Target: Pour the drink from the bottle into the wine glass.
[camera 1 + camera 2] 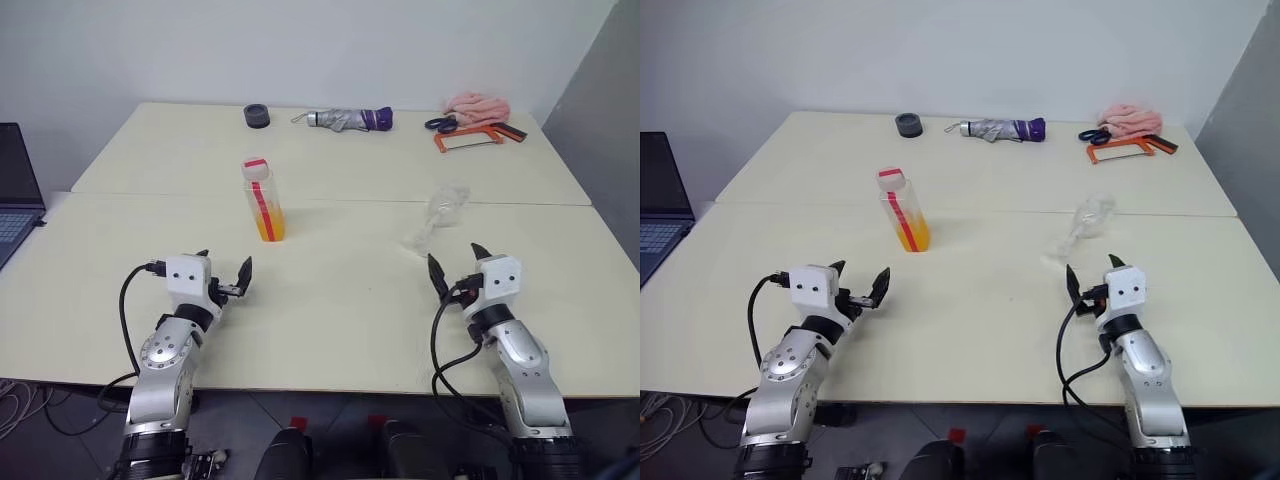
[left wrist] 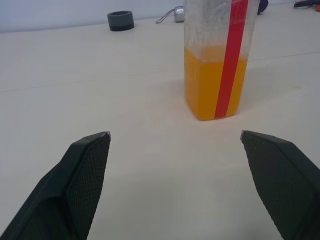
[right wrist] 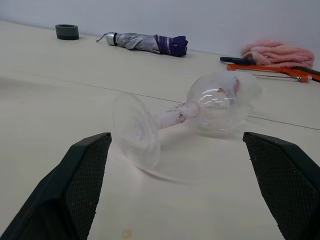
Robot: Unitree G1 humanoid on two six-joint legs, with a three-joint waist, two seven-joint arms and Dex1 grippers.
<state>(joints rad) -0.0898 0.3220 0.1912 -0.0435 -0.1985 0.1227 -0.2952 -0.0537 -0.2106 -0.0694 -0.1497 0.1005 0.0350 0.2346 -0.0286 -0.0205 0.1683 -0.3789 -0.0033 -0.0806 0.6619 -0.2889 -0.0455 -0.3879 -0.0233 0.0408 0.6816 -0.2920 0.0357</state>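
The clear bottle [image 1: 264,200] with a red label strip and red-and-white cap stands upright on the cream table [image 1: 340,300], left of centre. Orange drink [image 2: 212,82] fills its lower third. The wine glass [image 1: 437,218] lies on its side right of centre, its foot [image 3: 136,131] toward me and its bowl [image 3: 220,102] pointing away. My left gripper [image 1: 226,273] hovers open, short of the bottle and a little left of it, holding nothing. My right gripper [image 1: 455,262] is open too, just short of the glass's foot, holding nothing.
Along the far table edge lie a grey tape roll [image 1: 257,116], a folded grey and purple umbrella [image 1: 350,119], blue-handled scissors [image 1: 441,124], an orange hacksaw [image 1: 470,137] and a pink cloth [image 1: 478,106]. A laptop [image 1: 15,190] sits at the left. A seam [image 1: 330,200] runs across the table.
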